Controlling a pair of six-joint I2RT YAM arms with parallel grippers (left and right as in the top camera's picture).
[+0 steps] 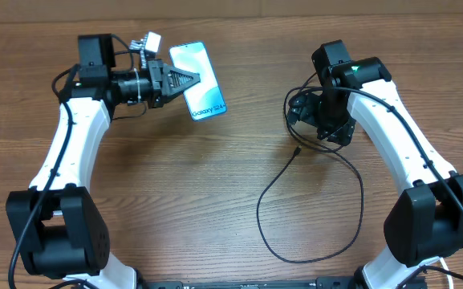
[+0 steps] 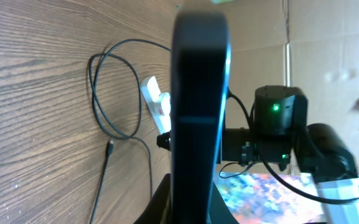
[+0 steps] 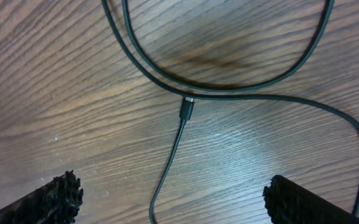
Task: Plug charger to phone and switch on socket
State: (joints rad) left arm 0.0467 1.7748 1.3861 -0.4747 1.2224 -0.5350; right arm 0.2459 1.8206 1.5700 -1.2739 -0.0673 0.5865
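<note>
Charger (image 3: 186,108) loops beside socket (image 2: 155,99)

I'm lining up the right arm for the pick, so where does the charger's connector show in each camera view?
Overhead: the connector lies right of centre, at the upper end of the cable's loop.
Left wrist: lower left, left of the phone seen edge-on.
Right wrist: near the centre, just below two curving strands.
Shared landmark: the charger cable running from the connector appears in all three views.
</note>
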